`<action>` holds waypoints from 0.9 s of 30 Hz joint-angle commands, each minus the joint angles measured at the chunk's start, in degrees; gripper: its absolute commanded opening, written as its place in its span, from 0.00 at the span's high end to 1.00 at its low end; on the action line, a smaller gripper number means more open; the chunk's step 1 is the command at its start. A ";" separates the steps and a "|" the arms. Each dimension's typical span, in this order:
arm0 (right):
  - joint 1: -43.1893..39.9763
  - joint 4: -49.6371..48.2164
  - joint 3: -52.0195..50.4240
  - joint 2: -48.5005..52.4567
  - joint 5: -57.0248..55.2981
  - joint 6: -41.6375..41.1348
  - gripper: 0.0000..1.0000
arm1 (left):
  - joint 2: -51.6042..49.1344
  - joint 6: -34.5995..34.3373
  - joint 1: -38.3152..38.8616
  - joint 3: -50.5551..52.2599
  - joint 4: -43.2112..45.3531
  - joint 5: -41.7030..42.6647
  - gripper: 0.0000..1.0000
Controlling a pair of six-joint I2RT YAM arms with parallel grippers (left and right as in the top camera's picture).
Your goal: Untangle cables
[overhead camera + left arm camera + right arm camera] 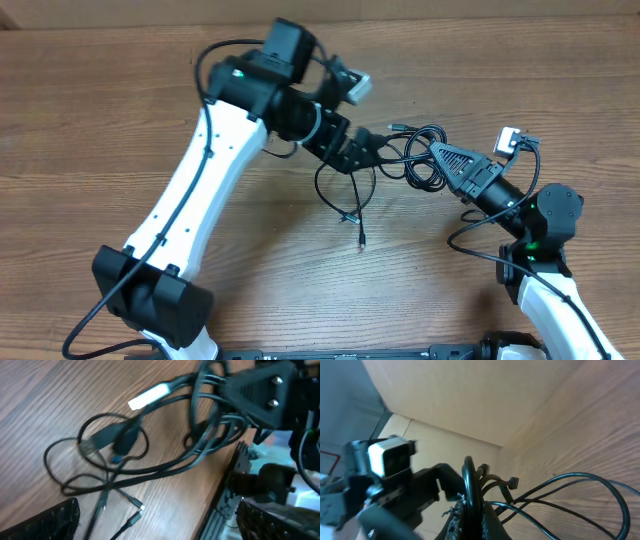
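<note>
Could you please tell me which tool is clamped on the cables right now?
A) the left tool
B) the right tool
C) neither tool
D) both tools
B: the right tool is shut on strands of the cables, while the left tool stands wide open beside the tangle.

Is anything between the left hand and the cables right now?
Nothing visible stands between them. The open left hand is right at the cables. The right hand, shut on the cables from the opposite side, is the only other thing close.
</note>
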State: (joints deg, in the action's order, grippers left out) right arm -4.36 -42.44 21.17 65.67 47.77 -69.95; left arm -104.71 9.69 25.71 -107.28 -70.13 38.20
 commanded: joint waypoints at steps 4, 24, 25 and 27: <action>0.17 -0.76 1.42 1.33 -0.02 -6.21 0.96 | -0.31 7.82 2.89 -0.46 2.08 -7.02 0.10; 0.17 -0.37 1.40 1.33 -3.98 -25.00 0.96 | -0.31 30.21 9.86 -0.44 4.83 -6.64 0.14; 0.17 -0.37 1.40 1.33 -4.09 -25.00 0.96 | -0.31 30.21 9.94 -0.44 4.81 -6.64 0.13; 0.17 -0.37 1.40 1.33 -4.11 -25.03 0.96 | -0.31 30.18 10.03 -0.46 4.74 -6.62 0.15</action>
State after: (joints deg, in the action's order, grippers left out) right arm -4.36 -42.37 21.17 67.05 44.58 -93.23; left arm -104.71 37.52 35.55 -107.28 -65.49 31.42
